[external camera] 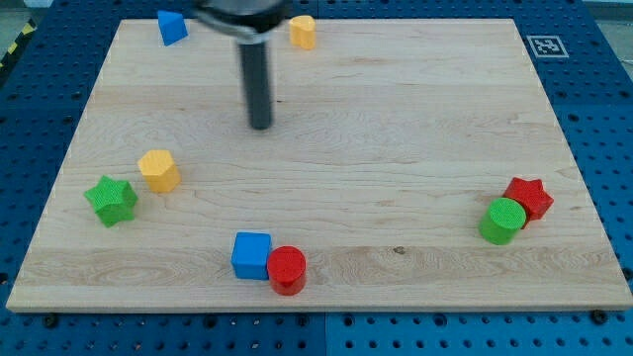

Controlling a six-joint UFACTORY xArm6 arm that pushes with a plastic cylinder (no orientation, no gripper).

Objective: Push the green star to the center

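The green star [111, 200] lies on the wooden board [396, 129] near its left edge, low in the view. A yellow hexagonal block [158, 170] sits just up and right of it, close beside it. My tip [260, 126] stands on the board in the upper middle, well up and to the right of the green star and apart from every block.
A blue cube [251, 255] and a red cylinder [288, 269] touch near the bottom edge. A green cylinder [502, 220] and a red star [528, 198] touch at the right. A blue block [171, 27] and a yellow block [303, 32] sit at the top edge.
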